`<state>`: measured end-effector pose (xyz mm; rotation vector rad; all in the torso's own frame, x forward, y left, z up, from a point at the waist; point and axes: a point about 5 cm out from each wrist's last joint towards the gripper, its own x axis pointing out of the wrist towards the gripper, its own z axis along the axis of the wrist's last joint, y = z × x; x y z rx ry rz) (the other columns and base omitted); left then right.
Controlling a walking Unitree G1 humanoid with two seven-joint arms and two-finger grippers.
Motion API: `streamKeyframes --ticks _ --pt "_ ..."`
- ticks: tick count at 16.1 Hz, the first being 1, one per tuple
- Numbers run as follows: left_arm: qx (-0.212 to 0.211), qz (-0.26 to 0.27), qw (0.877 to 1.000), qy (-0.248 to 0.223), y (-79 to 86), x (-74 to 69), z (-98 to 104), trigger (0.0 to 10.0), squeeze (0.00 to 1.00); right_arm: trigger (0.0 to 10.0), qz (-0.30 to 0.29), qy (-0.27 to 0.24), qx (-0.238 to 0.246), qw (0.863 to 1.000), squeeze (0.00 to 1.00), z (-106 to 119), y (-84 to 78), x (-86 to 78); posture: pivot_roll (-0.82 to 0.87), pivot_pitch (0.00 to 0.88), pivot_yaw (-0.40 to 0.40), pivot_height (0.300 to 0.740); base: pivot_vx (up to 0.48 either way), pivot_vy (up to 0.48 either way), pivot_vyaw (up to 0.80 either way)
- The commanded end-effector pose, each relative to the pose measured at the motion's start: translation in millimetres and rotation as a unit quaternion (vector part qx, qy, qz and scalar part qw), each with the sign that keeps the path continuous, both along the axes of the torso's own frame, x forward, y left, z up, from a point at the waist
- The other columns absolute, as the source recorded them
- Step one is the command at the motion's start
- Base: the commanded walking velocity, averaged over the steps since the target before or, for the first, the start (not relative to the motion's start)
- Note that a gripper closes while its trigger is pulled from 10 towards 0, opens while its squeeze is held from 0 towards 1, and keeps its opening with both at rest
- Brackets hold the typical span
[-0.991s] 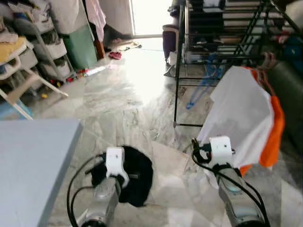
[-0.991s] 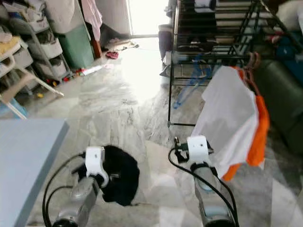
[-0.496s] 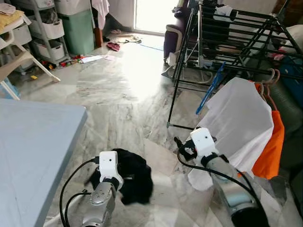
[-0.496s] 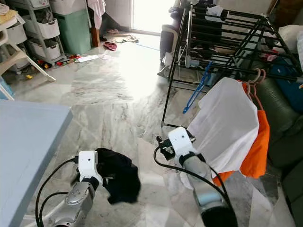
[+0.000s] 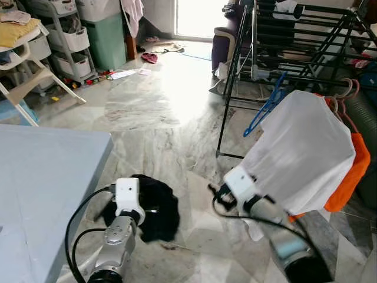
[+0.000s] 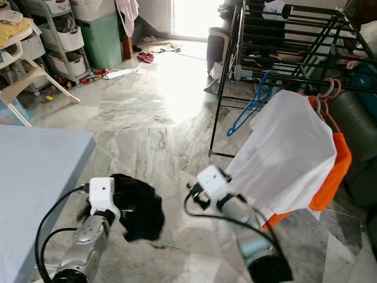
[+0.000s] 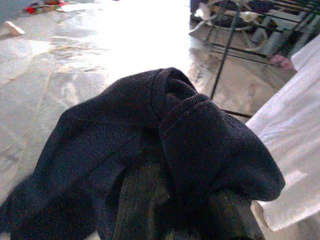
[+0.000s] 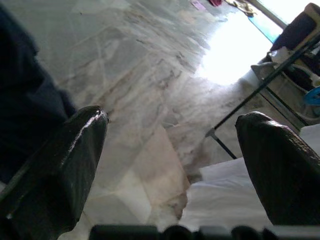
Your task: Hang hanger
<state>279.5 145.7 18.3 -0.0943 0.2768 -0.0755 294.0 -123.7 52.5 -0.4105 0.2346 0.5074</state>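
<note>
My left gripper (image 7: 165,200) clutches a dark garment (image 7: 150,150) bunched over its fingers, high above the marble floor (image 5: 159,124). My right gripper (image 8: 175,165) is spread wide, empty, beside the white shirt (image 5: 303,153) hanging on a hanger (image 5: 347,88) from the black drying rack (image 5: 294,41), an orange garment (image 5: 350,177) behind it

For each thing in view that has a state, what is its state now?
left gripper: shut on dark garment
dark garment: bunched, held above the floor
right gripper: open, holding nothing
white shirt: hanging on the rack
orange garment: hanging behind the white shirt
blue hanger: hanging on the rack
</note>
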Motion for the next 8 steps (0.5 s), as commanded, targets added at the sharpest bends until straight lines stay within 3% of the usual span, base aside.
streamKeyframes --ticks 1,5,8 --pt "0.005 0.012 1.0 -0.004 1.4 -2.6 -2.2 10.0 0.0 10.0 -0.011 -0.017 0.006 1.0 0.0 -2.1 -0.4 -0.2 -0.06 0.0 -0.017 0.74 0.0 0.0 0.0" --pt "0.008 0.025 1.0 0.006 1.2 -13.6 -11.6 10.0 0.0 10.0 -0.089 -0.048 0.048 0.994 0.0 2.8 -5.4 5.1 -0.08 0.0 0.005 0.74 0.0 0.0 0.0" --pt "0.03 0.014 0.999 0.003 3.2 -15.5 -12.7 10.0 0.0 10.0 -0.162 -0.068 0.064 0.982 0.0 4.5 -20.8 4.8 -0.11 0.0 0.026 0.74 0.0 0.0 0.0"
